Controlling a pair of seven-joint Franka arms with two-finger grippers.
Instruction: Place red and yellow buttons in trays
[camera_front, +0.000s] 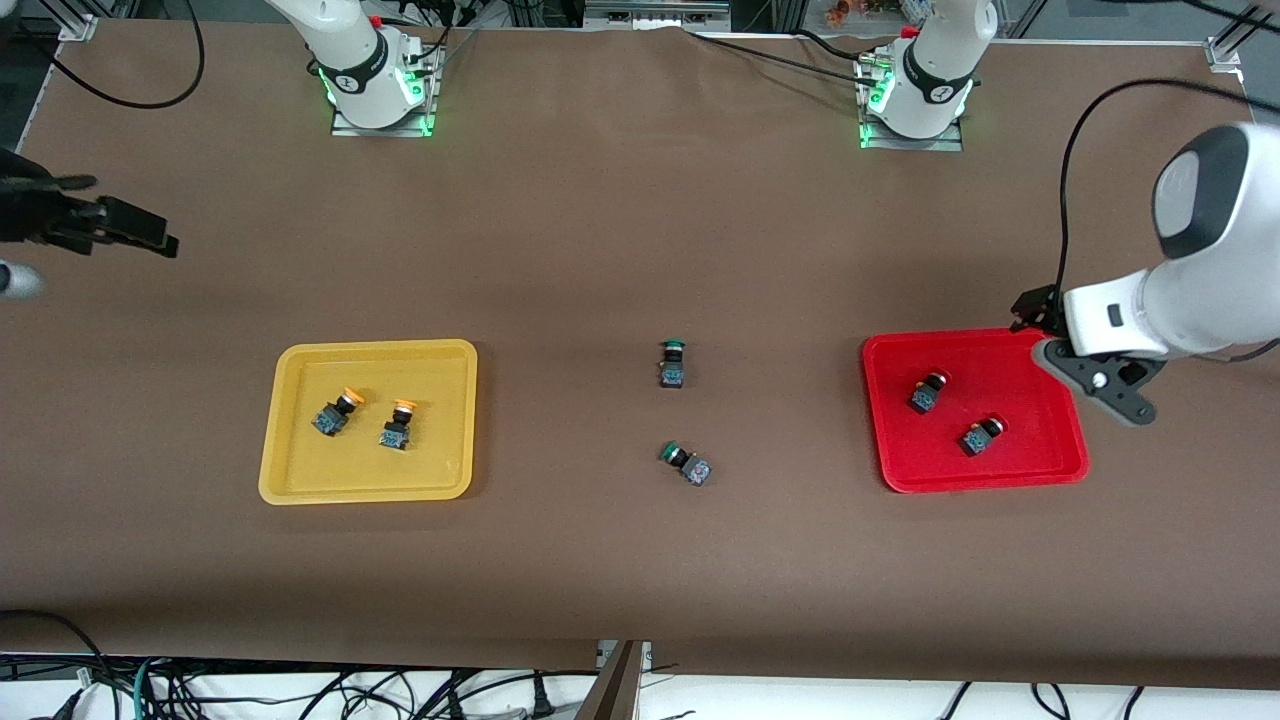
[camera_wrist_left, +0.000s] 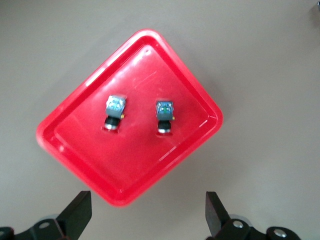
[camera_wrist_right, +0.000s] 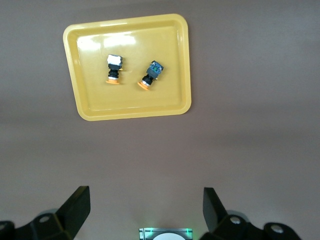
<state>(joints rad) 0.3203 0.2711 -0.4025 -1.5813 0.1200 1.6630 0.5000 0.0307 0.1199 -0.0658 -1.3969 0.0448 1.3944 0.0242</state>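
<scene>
Two green-capped switches (camera_front: 680, 415) between trays (camera_front: 370, 420)

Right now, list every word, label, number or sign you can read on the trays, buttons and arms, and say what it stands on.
No text can be read.
Yellow tray: plain, no print.
Red tray: plain, no print.
Yellow buttons and red buttons: pale patches on their bodies, too small to read.
Green buttons on the table: nothing legible.
Arm bases: a round dark emblem on each, too small to read.
</scene>
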